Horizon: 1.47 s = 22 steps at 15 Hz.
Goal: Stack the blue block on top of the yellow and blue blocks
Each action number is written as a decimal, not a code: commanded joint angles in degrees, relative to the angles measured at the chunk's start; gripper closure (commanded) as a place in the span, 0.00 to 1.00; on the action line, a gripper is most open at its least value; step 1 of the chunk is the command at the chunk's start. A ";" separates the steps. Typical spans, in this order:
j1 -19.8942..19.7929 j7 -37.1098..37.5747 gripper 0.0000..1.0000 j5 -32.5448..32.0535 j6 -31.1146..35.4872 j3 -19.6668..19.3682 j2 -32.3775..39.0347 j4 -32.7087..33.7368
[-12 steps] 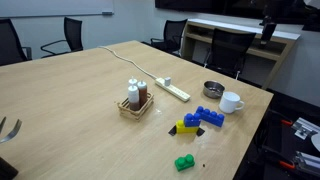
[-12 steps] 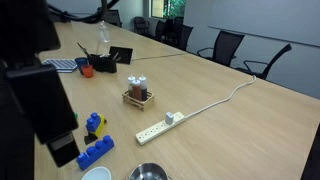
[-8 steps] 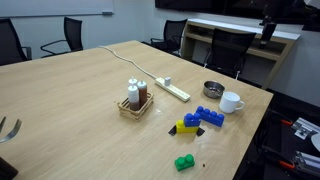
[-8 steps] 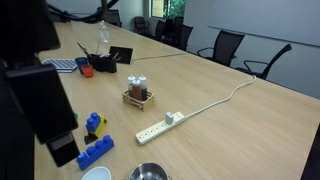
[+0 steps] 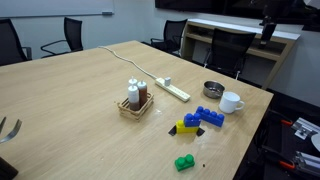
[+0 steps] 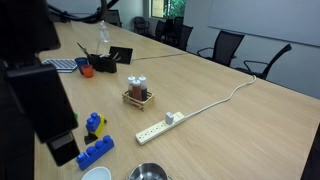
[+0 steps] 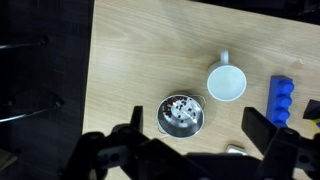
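Note:
The blue block [image 5: 211, 116] lies flat on the wooden table, close beside the yellow and blue blocks [image 5: 187, 125]. Both also show in an exterior view, the blue block [image 6: 96, 152] nearer the camera than the yellow and blue blocks [image 6: 93, 125]. In the wrist view my gripper [image 7: 196, 140] is open and empty, high above the table. Its dark fingers frame a metal bowl [image 7: 181, 113]. The blue block [image 7: 281, 98] sits at the right edge of that view. The yellow and blue blocks are not clearly seen there.
A white mug [image 5: 231, 102] and the metal bowl [image 5: 213, 89] stand near the blocks. A green brick [image 5: 184, 162] lies near the table edge. A power strip [image 5: 172, 89] with its cable and a wooden condiment caddy [image 5: 135, 102] sit mid-table. Office chairs ring the table.

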State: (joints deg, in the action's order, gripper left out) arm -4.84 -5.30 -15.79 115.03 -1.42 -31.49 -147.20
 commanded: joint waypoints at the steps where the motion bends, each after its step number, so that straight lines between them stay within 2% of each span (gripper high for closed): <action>1: 1.22 2.84 0.00 0.23 1.76 0.92 1.41 0.13; 5: 5.91 4.76 0.00 4.77 3.39 3.17 3.21 -0.49; 11: 14.11 -4.54 0.00 15.61 4.65 3.17 8.96 0.10; 12: 12.51 -0.67 0.00 12.83 4.41 4.76 7.75 -0.68; 20: 12.61 -0.82 0.00 13.26 4.38 4.81 8.03 -0.67; 22: 13.77 -3.02 0.00 15.42 6.06 4.23 9.24 -0.92</action>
State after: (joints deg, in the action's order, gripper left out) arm 8.44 -6.01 -2.72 119.52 2.81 -23.40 -147.97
